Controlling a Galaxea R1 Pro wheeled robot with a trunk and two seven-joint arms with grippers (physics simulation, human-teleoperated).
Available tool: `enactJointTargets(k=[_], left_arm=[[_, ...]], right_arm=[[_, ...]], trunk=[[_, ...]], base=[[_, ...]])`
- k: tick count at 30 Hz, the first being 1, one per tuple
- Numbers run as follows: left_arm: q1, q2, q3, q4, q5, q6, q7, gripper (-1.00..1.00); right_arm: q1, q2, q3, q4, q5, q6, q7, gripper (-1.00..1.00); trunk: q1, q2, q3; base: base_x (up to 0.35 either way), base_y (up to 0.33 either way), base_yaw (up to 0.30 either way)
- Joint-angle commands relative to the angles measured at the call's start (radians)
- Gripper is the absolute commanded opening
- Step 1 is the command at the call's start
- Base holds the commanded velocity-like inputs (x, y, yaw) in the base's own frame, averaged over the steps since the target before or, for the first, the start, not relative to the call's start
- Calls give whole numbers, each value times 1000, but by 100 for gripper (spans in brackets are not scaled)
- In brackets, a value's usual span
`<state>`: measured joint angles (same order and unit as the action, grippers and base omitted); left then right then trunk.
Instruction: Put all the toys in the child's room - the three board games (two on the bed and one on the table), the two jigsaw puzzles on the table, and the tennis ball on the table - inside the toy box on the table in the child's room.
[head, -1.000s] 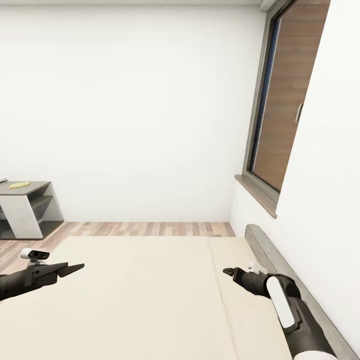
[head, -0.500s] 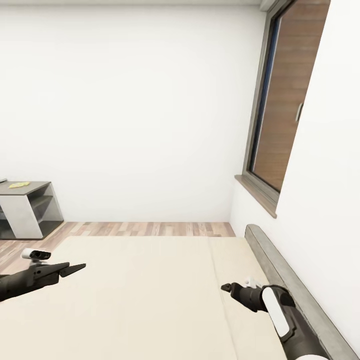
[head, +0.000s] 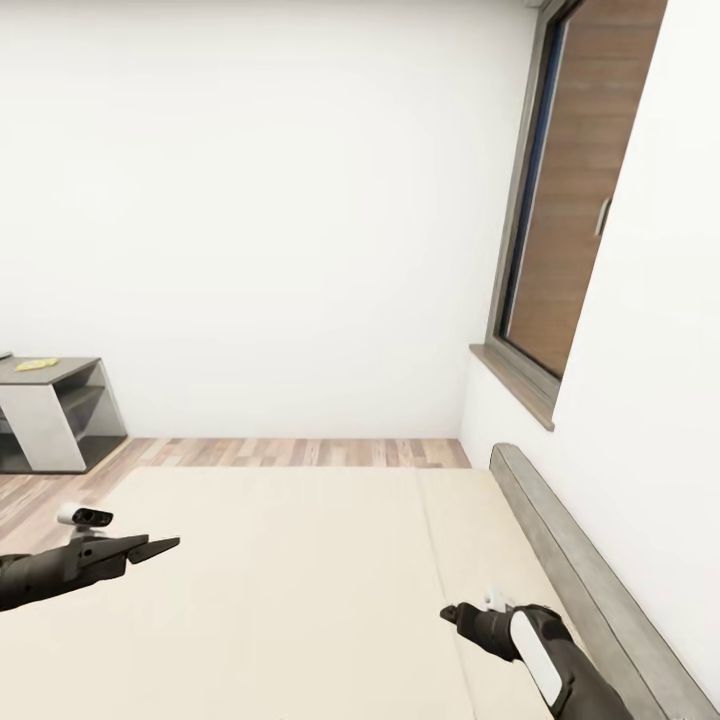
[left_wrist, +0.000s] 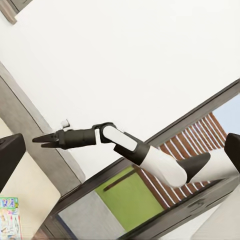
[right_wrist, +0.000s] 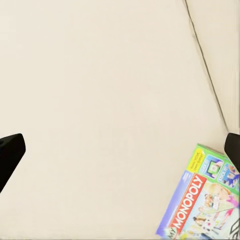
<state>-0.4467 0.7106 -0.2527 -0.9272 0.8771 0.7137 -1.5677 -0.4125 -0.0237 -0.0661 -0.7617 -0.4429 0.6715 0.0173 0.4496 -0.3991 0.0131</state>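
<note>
The bed (head: 300, 570) with its plain cream mattress fills the lower head view, its grey headboard (head: 575, 565) along the right. My left gripper (head: 152, 548) hovers open over the bed's left part. My right gripper (head: 452, 611) hangs open low above the mattress near the headboard. In the right wrist view a blue-green board game (right_wrist: 204, 206) with a red Monopoly banner lies flat on the mattress, off to one side of the open fingers (right_wrist: 9, 150). The left wrist view shows my right gripper (left_wrist: 41, 140) and the corner of a pale printed board game (left_wrist: 8, 216).
A grey shelf unit (head: 55, 415) stands on the wood floor at far left, with a flat yellowish thing (head: 38, 364) on top that is too small to identify. A tall grey-framed window (head: 560, 200) is at the right, white walls behind.
My right arm has drawn back and down, its gripper now lower over the mattress. The left gripper has sunk slightly. The view has shifted a little.
</note>
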Motion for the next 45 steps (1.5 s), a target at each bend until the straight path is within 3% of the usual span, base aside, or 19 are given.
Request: enactJointTargets(k=[1,22,26,32,45], left_arm=[[-1,1,-7,1,5,11,-3,100],[-2,-5,-15,1,5,11,-3,100],[-3,-5,-16,1,5,10,-3,100],[-3,-5,-16,1,5,10,-3,100],[-3,-7,-16,1,5,8,-3,100]], right_arm=[[0,0,-1,7,0,2,2,100],[0,2,8,36,11,-32,-3,100],[0,6,7,38,43,-32,-5,100],[0,14,5,42,125,-44,-6,100],[0,13,3,45,143,-57,-7,100]], trunk=[[0,-1,-2],[0,-1,-36],[0,-1,-42],[0,-1,-52],[0,-1,-73]], base=[[0,0,0],[0,0,0],[0,0,0],[0,0,0],[0,0,0]])
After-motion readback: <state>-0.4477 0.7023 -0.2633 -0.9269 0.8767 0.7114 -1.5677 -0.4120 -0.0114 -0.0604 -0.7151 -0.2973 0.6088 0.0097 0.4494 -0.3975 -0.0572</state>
